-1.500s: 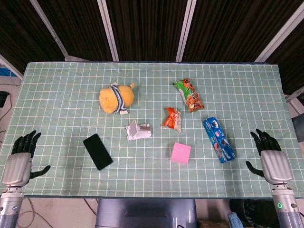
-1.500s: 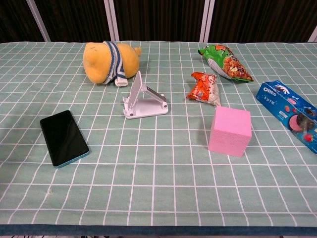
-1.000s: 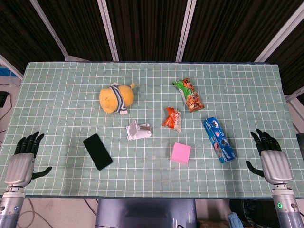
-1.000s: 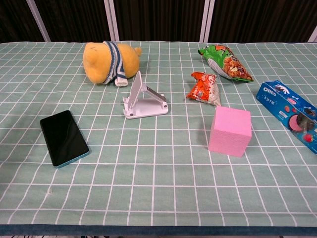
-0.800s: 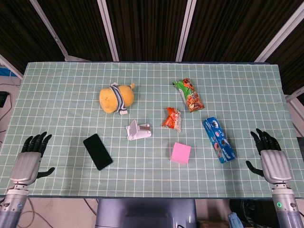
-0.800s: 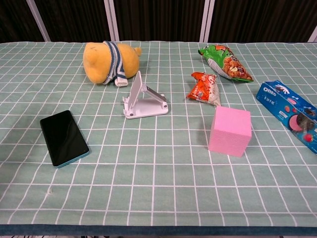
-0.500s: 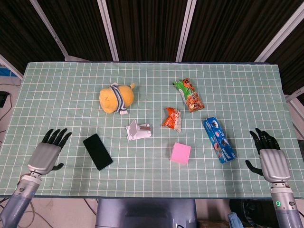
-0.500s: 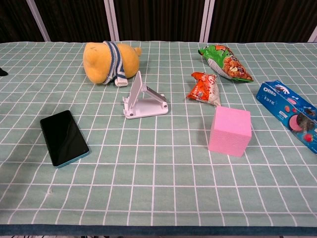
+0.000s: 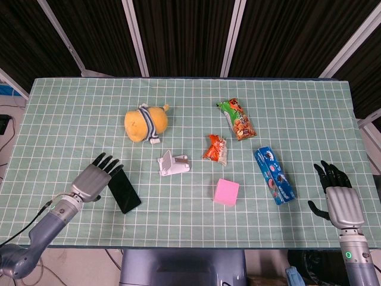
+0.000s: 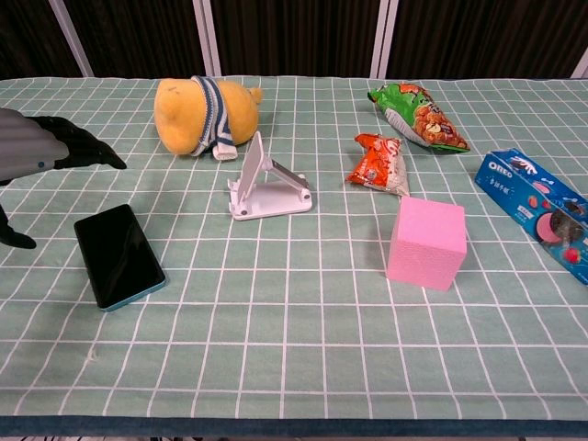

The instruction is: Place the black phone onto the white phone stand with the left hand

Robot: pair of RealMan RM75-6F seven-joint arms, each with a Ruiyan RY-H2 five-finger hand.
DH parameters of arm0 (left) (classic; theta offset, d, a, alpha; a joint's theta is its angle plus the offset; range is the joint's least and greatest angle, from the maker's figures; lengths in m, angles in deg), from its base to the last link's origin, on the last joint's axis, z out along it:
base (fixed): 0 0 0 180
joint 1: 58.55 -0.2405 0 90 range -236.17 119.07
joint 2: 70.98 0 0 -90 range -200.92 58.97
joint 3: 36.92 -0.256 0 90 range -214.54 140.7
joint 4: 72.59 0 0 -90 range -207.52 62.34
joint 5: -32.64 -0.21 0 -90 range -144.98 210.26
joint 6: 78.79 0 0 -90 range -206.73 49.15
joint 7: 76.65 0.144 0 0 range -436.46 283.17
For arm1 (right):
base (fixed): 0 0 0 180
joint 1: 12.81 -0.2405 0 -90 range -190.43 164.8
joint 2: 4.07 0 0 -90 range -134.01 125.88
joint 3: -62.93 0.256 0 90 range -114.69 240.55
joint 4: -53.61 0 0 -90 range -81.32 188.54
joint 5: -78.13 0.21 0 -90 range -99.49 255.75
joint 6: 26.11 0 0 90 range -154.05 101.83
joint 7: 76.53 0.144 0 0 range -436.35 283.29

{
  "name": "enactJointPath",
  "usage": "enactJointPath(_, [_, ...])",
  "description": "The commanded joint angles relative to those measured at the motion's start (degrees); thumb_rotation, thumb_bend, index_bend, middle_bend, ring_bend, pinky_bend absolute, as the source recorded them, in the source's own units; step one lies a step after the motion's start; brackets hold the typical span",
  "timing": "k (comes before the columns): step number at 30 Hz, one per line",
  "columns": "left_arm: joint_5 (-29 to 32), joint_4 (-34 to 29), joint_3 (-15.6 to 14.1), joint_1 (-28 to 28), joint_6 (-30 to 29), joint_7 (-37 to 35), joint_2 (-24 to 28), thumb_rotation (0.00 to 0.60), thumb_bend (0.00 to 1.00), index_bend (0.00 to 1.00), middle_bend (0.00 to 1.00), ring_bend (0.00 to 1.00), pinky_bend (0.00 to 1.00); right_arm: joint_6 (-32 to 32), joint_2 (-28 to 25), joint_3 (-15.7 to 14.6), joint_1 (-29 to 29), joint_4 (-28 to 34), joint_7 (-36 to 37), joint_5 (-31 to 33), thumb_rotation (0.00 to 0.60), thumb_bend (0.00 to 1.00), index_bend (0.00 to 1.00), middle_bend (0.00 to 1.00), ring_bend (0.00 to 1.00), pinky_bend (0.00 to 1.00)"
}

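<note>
Lying flat in the lower left of the head view, screen up on the green checked tablecloth point(image 9: 71, 119): black phone point(image 9: 124, 190), untouched. Just left of it, left hand point(image 9: 95, 177), fingers spread, holding nothing, fingertips level with the phone's upper left edge; in the chest view, above the cloth at the left edge, apart from the phone. Standing to the phone's upper right, near the centre of the frame: white phone stand point(image 9: 173, 164), bare, back plate tilted up. Beyond the stand, toward the upper left: yellow plush toy point(image 9: 146, 123) with striped scarf. Right of the stand: orange snack packet point(image 9: 216, 149), green chip bag point(image 9: 237, 119) above it, pink cube point(image 9: 227, 192) below, blue Oreo box point(image 9: 274, 175) further right. At the lower right corner: right hand point(image 9: 338, 195), fingers apart, empty, well apart from everything.
</note>
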Motion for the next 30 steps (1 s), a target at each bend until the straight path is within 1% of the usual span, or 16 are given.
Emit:
enactJointPath(1, [1.56, 1.13, -0.45, 1.85, 1.6, 1.5, -1.3, 0.6, 0.09, 0.11, 0.09, 0.0, 0.0, 0.02, 0.02, 0.01, -0.01, -0.06, -0.02, 0.01, 0.6, 0.37, 0.0, 0.0, 0.0, 0.14])
enactJointPath(6, [3.47, 1.91, -1.08, 3.86, 2.95, 2.32, -3.02, 0.6, 0.09, 0.12, 0.15, 0.0, 0.0, 0.04, 0.05, 0.04, -0.02, -0.06, 0.04, 0.08, 0.6, 0.37, 0.0, 0.0, 0.0, 0.14])
enactJointPath(12, [5.12, 3.4, -2.3, 6.46, 4.85, 3.42, -4.74, 0.6, 0.09, 0.13, 0.15, 0.0, 0.0, 0.1, 0.09, 0.03, -0.01, -0.06, -0.06, 0.13, 0.6, 0.37, 0.0, 0.0, 0.0, 0.14])
enactJointPath(17, [5.89, 3.81, -3.14, 8.2, 5.54, 3.75, -5.98, 0.6, 0.09, 0.17, 0.15, 0.0, 0.0, 0.11, 0.08, 0.05, 0.01, 0.02, -0.07, 0.25, 0.6, 0.37, 0.0, 0.0, 0.0, 0.14])
enactJointPath(24, [6.84, 4.14, -4.32, 9.28, 5.61, 3.82, -6.62, 0.6, 0.09, 0.18, 0.19, 0.0, 0.0, 0.11, 0.05, 0.05, 0.02, 0.02, 0.01, 0.3, 0.6, 0.37, 0.0, 0.0, 0.0, 0.14])
enactJointPath(30, [7.5, 4.07, -5.34, 10.02, 5.04, 3.35, -6.51, 0.6, 0.09, 0.21, 0.22, 0.0, 0.0, 0.11, 0.04, 0.02, 0.02, 0.0, 0.08, 0.28, 0.6, 0.37, 0.0, 0.0, 0.0, 0.14])
